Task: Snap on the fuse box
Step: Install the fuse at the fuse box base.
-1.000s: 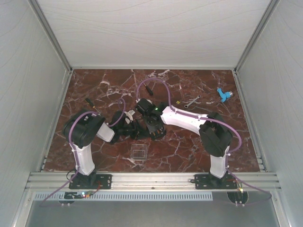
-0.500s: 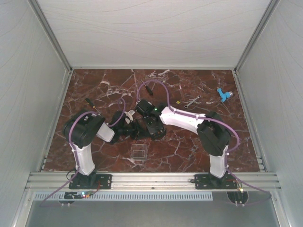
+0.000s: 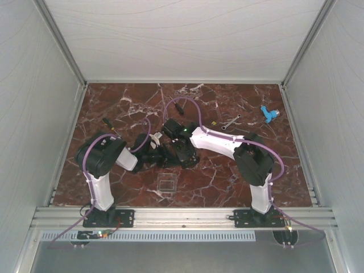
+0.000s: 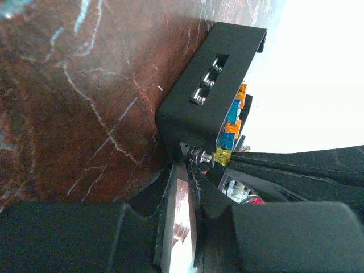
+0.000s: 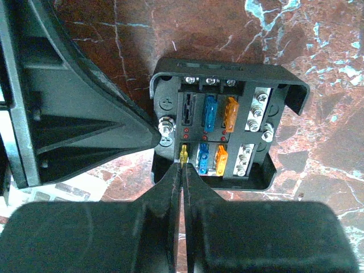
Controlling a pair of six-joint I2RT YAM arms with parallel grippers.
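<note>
The fuse box is a small black box with its face open, showing blue, orange and yellow fuses. It lies on the marble table between my two grippers, mostly hidden by them in the top view. My left gripper is shut on the box's thin edge beside a corner bolt, and its finger reaches in from the left in the right wrist view. My right gripper is shut, its tips touching the near end of the yellow fuse. The clear lid lies apart, nearer the arm bases.
A black screwdriver lies at the left of the table. A wrench and a blue part lie at the back right. White walls enclose the table on three sides.
The right gripper has closed its jaws and shifted slightly left toward the box. The left arm has not moved.
</note>
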